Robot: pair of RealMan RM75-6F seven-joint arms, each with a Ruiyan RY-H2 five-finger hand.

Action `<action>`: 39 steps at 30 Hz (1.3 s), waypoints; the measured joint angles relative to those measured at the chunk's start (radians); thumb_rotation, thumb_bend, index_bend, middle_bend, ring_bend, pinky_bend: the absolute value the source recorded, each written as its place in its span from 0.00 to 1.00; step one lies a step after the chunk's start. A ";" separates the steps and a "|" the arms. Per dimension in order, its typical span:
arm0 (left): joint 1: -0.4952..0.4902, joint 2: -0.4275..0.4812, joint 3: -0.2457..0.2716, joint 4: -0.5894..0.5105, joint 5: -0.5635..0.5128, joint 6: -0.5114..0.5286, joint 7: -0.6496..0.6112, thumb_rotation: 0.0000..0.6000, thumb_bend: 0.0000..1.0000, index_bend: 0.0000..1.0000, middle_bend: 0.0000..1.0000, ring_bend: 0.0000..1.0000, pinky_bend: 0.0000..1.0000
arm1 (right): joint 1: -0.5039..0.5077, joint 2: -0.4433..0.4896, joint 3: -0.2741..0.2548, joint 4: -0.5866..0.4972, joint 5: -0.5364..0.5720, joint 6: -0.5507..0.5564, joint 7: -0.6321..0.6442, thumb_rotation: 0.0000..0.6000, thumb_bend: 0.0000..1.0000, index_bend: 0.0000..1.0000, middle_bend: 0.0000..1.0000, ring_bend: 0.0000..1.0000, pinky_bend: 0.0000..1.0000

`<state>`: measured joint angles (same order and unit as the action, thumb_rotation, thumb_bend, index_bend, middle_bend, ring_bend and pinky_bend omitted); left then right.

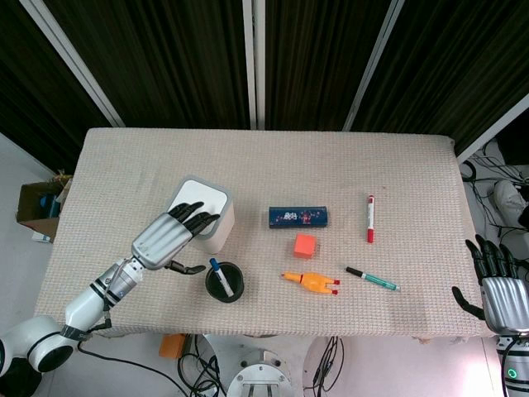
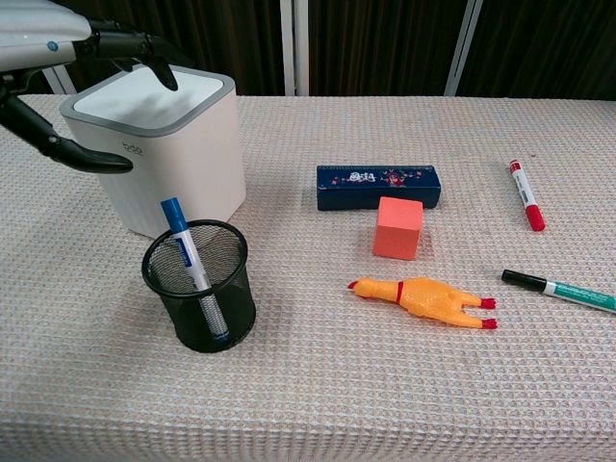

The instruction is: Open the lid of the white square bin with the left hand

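The white square bin (image 1: 216, 223) (image 2: 183, 159) stands at the table's left, its grey-rimmed lid (image 2: 152, 94) down flat. My left hand (image 1: 169, 236) (image 2: 72, 48) hovers over the lid's near-left part with fingers stretched out above it and the thumb (image 2: 77, 154) hanging beside the bin's left wall. It holds nothing. I cannot tell whether the fingertips touch the lid. My right hand (image 1: 496, 285) rests off the table's right edge, fingers spread and empty; the chest view does not show it.
A black mesh cup (image 1: 225, 281) (image 2: 200, 284) with a blue pen stands just in front of the bin. To the right lie a blue pencil case (image 1: 299, 217), an orange cube (image 1: 305, 245), a rubber chicken (image 1: 312, 283), a green marker (image 1: 372, 278) and a red marker (image 1: 370, 218).
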<state>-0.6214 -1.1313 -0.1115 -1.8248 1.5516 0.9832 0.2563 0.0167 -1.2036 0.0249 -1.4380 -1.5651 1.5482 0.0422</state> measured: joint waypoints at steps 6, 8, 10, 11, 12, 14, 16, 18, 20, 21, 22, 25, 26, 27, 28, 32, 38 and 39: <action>-0.001 -0.005 0.012 0.018 0.007 0.012 -0.027 0.49 0.17 0.09 0.19 0.06 0.20 | 0.003 -0.001 -0.001 -0.007 -0.001 -0.005 -0.012 1.00 0.22 0.00 0.00 0.00 0.00; -0.002 -0.006 0.015 0.021 0.007 0.014 -0.034 0.49 0.17 0.09 0.19 0.06 0.20 | 0.003 -0.002 -0.001 -0.007 -0.001 -0.006 -0.013 1.00 0.22 0.00 0.00 0.00 0.00; -0.004 -0.007 0.019 0.024 0.009 0.018 -0.038 0.49 0.17 0.09 0.19 0.06 0.20 | 0.002 -0.002 -0.001 -0.006 0.001 -0.006 -0.012 1.00 0.22 0.00 0.00 0.00 0.00; -0.004 -0.006 0.020 0.025 0.010 0.019 -0.039 0.49 0.17 0.09 0.19 0.06 0.20 | 0.002 -0.002 0.000 -0.006 0.002 -0.006 -0.011 1.00 0.22 0.00 0.00 0.00 0.00; -0.005 -0.006 0.021 0.025 0.010 0.021 -0.041 0.49 0.17 0.09 0.19 0.06 0.20 | 0.002 -0.003 0.000 -0.005 0.002 -0.006 -0.012 1.00 0.22 0.00 0.00 0.00 0.00; -0.005 -0.005 0.023 0.026 0.009 0.023 -0.041 0.49 0.17 0.09 0.19 0.06 0.20 | 0.003 -0.005 0.001 -0.003 0.003 -0.007 -0.014 1.00 0.22 0.00 0.00 0.00 0.00; -0.005 -0.004 0.025 0.029 0.009 0.027 -0.042 0.49 0.17 0.09 0.19 0.06 0.20 | 0.004 -0.007 0.002 -0.002 0.003 -0.009 -0.015 1.00 0.22 0.00 0.00 0.00 0.00; -0.004 -0.004 0.028 0.032 0.010 0.030 -0.047 0.49 0.17 0.09 0.19 0.06 0.20 | 0.006 -0.009 0.002 -0.002 0.001 -0.009 -0.014 1.00 0.22 0.00 0.00 0.00 0.00; -0.006 -0.004 0.030 0.037 0.009 0.030 -0.050 0.49 0.17 0.09 0.19 0.06 0.20 | 0.006 -0.011 0.002 -0.001 0.000 -0.009 -0.015 1.00 0.22 0.00 0.00 0.00 0.00; -0.007 -0.004 0.032 0.039 0.010 0.029 -0.052 0.49 0.17 0.09 0.20 0.06 0.20 | 0.007 -0.012 0.001 0.000 0.000 -0.010 -0.016 1.00 0.22 0.00 0.00 0.00 0.00; -0.007 -0.004 0.033 0.042 0.010 0.028 -0.054 0.48 0.17 0.09 0.20 0.06 0.20 | 0.007 -0.012 0.001 0.001 0.001 -0.012 -0.016 1.00 0.22 0.00 0.00 0.00 0.00; -0.008 -0.007 0.037 0.054 0.006 0.027 -0.059 0.46 0.17 0.09 0.22 0.06 0.20 | 0.007 -0.014 0.000 0.004 0.002 -0.016 -0.016 1.00 0.22 0.00 0.00 0.00 0.00; -0.008 -0.009 0.038 0.058 0.003 0.027 -0.059 0.47 0.17 0.09 0.23 0.06 0.20 | 0.007 -0.014 -0.001 0.006 0.002 -0.017 -0.016 1.00 0.22 0.00 0.00 0.00 0.00; -0.008 -0.011 0.038 0.065 -0.002 0.026 -0.062 0.47 0.17 0.09 0.23 0.06 0.20 | 0.008 -0.014 -0.003 0.007 0.001 -0.019 -0.014 1.00 0.22 0.00 0.00 0.00 0.00; -0.008 -0.012 0.039 0.069 -0.006 0.025 -0.066 0.47 0.17 0.09 0.23 0.06 0.20 | 0.008 -0.014 -0.003 0.008 0.001 -0.019 -0.013 1.00 0.23 0.00 0.00 0.00 0.00; -0.006 -0.018 0.043 0.093 -0.013 0.025 -0.092 0.46 0.17 0.10 0.28 0.06 0.20 | 0.007 -0.014 -0.002 0.011 0.003 -0.017 -0.009 1.00 0.23 0.00 0.00 0.00 0.00; -0.007 -0.034 0.058 0.118 -0.013 0.018 -0.107 0.46 0.17 0.10 0.29 0.06 0.20 | 0.007 -0.015 -0.002 0.015 0.003 -0.019 -0.004 1.00 0.23 0.00 0.00 0.00 0.00; -0.008 -0.037 0.061 0.120 -0.014 0.014 -0.107 0.46 0.17 0.10 0.29 0.06 0.20 | 0.007 -0.015 -0.002 0.015 0.002 -0.018 -0.004 1.00 0.23 0.00 0.00 0.00 0.00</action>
<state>-0.6295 -1.1686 -0.0504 -1.7045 1.5376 0.9975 0.1497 0.0240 -1.2187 0.0225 -1.4233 -1.5627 1.5304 0.0383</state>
